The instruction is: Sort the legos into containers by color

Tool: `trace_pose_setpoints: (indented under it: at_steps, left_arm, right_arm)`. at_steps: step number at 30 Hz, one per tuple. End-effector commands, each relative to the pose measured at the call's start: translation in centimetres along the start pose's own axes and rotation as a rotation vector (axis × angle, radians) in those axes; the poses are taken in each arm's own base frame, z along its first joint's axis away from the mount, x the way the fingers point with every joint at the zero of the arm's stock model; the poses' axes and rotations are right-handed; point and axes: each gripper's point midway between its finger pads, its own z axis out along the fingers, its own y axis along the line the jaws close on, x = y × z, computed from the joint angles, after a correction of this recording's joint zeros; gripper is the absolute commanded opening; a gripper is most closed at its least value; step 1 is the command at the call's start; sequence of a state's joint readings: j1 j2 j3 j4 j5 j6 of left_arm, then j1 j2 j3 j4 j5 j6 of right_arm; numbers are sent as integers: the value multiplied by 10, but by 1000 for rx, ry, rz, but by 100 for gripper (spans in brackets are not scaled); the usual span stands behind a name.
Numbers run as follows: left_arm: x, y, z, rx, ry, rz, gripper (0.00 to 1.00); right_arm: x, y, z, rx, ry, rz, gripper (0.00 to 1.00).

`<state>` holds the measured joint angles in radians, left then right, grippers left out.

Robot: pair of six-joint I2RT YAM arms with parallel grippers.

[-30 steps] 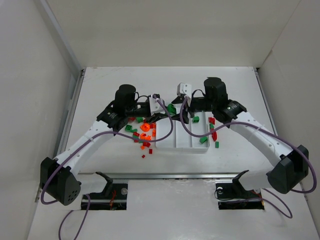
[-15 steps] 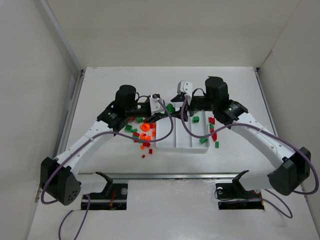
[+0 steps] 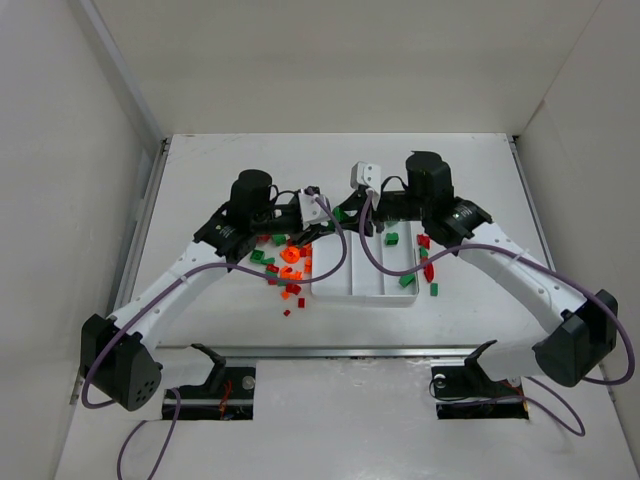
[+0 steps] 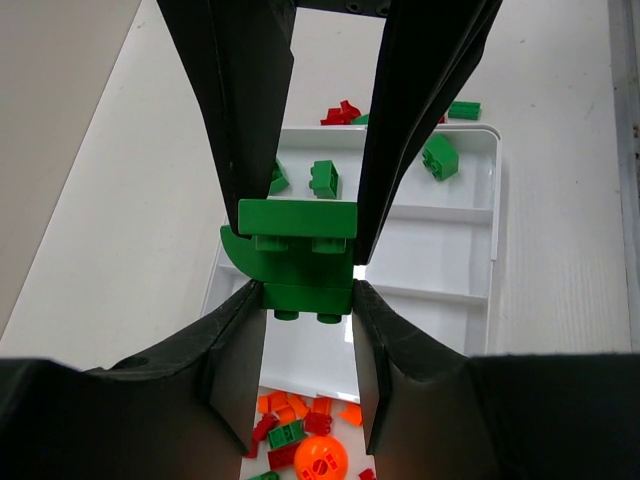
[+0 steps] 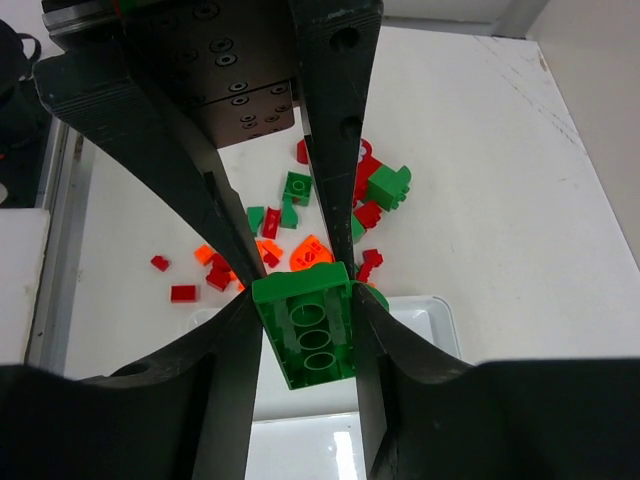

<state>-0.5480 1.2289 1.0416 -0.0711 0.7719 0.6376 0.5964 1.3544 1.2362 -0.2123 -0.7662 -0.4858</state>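
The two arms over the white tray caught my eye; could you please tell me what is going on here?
Both arms meet near the far end of the shallow white plastic three-compartment tray. The left gripper and the right gripper each clamp the same green plastic lego piece from opposite sides, which looks like a handover or a pull-apart. A few green bricks lie in the tray; a loose pile of red, green and orange bricks sits on the table to its left.
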Motion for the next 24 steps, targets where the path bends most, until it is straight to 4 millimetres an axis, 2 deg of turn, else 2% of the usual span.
trace_pose_setpoints:
  at_steps: [1, 7, 8, 10, 12, 13, 18, 22, 24]
  left_arm:
    - [-6, -3, 0, 5, -18, 34, 0]
    - [-2, -2, -4, -9, 14, 37, 0]
    - [4, -3, -4, -11, 28, 28, 0]
    - [6, -6, -5, -9, 30, 26, 0]
    - [11, -10, -6, -6, 36, 20, 0]
    - [12, -9, -7, -14, 42, 20, 0]
    - [13, -8, -8, -27, 43, 25, 0]
    - [16, -10, -8, -23, 49, 19, 0]
    - [17, -9, -8, -30, 54, 19, 0]
  right_arm:
    - [-24, -4, -4, 26, -58, -45, 0]
    - [-22, -15, -20, 88, -50, -36, 0]
    - [-22, -14, -22, 97, -49, -29, 0]
    - [-14, -19, -26, 112, -36, -16, 0]
    - [-18, -18, -28, 116, -44, -25, 0]
    - [-13, -20, -30, 124, -35, -7, 0]
    - [-13, -26, -37, 149, -36, -9, 0]
    - [-3, -30, -41, 162, -20, 18, 0]
    - [-3, -36, -48, 188, -21, 25, 0]
